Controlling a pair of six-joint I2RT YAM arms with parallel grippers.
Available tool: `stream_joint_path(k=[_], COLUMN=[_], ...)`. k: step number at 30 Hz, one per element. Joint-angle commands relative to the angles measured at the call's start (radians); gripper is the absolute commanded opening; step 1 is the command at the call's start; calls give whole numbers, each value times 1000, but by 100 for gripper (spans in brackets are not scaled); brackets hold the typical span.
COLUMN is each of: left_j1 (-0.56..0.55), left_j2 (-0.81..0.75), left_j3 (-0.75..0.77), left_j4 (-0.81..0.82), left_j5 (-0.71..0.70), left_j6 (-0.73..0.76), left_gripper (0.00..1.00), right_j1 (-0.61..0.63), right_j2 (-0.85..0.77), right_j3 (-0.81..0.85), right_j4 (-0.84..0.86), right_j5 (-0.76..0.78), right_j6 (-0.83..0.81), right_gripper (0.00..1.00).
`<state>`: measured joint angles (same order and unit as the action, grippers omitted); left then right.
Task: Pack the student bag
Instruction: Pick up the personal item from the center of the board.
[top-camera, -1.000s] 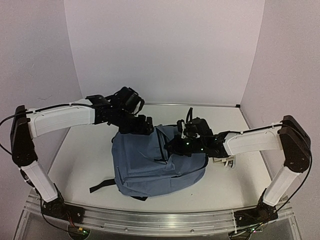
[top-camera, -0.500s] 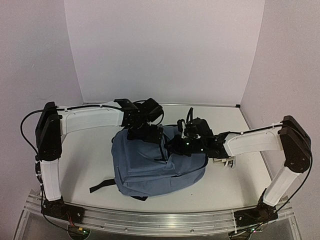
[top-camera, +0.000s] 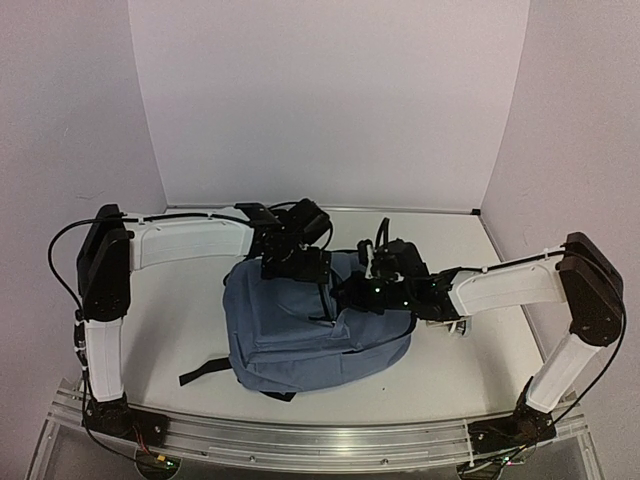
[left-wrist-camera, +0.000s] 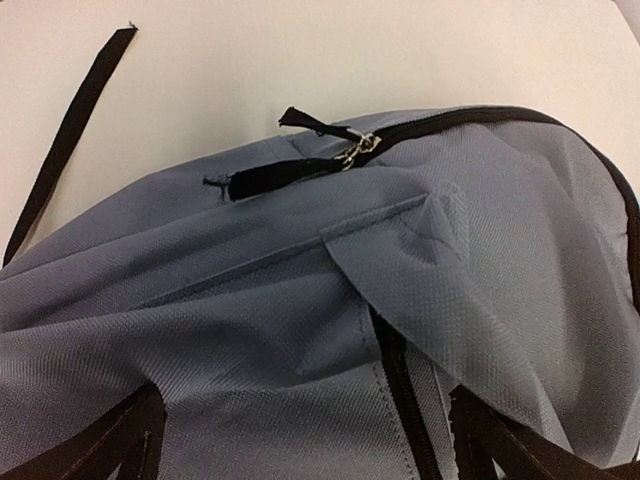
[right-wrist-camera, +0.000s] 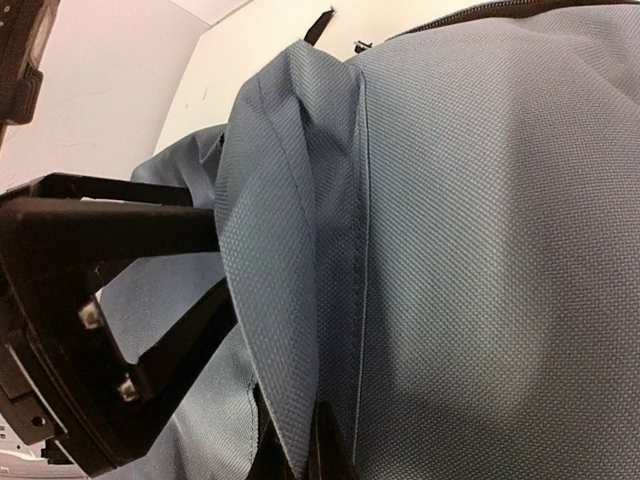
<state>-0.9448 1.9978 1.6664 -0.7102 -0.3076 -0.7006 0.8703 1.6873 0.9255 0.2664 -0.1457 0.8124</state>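
My right gripper (right-wrist-camera: 300, 452) clamps a fold of the bag (top-camera: 290, 335), mid-frame, likely to lift its mouth open. My left gripper (left-wrist-camera: 305, 440) hovers just above, fingers wide apart, ready for the zipper (left-wrist-camera: 350, 150).

Light fell even and diffuse from overhead; the white table (top-camera: 170, 300) read bright and matte, and the walls took a faint lilac cast. The student bag (top-camera: 290, 330) threw only a soft, narrow shadow toward the table's near edge. The top view was slightly grainy; its dark arm parts lost detail. In the left wrist view the weave was sharp mid-frame, while the left gripper (left-wrist-camera: 300, 400) showed its fingers (left-wrist-camera: 110, 445) as soft black shapes at the bottom corners. The right wrist view was crisp on the fabric and paler, nearly washed out, toward its upper left.
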Motion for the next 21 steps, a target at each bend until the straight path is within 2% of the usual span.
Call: stream_joint_path(k=[1, 4, 8, 10, 12, 17, 21], left_j1=[3, 3, 4, 5, 6, 6, 6], left_j2=[114, 137, 121, 106, 81, 12, -65], left_j3=[100, 146, 148, 136, 123, 74, 26], left_j4=[-103, -193, -290, -321, -342, -337, -242], left_j5=[-93, -180, -302, -341, -357, -352, -250], left_j6=[0, 1, -13, -26, -36, -45, -5], left_gripper=[100, 95, 78, 67, 60, 42, 25], right_j1=[4, 3, 3, 3, 3, 3, 5], right_j2=[-48, -60, -71, -73, -74, -63, -36], right_j3=[-20, -29, -47, -56, -61, -58, -37], right_j4=[17, 16, 16, 16, 13, -8, -32], right_j5=[28, 38, 61, 74, 93, 139, 146], right_j6=[-14, -15, -14, -12, -11, -12, -34], right_gripper=[0, 0, 0, 0, 0, 0, 0])
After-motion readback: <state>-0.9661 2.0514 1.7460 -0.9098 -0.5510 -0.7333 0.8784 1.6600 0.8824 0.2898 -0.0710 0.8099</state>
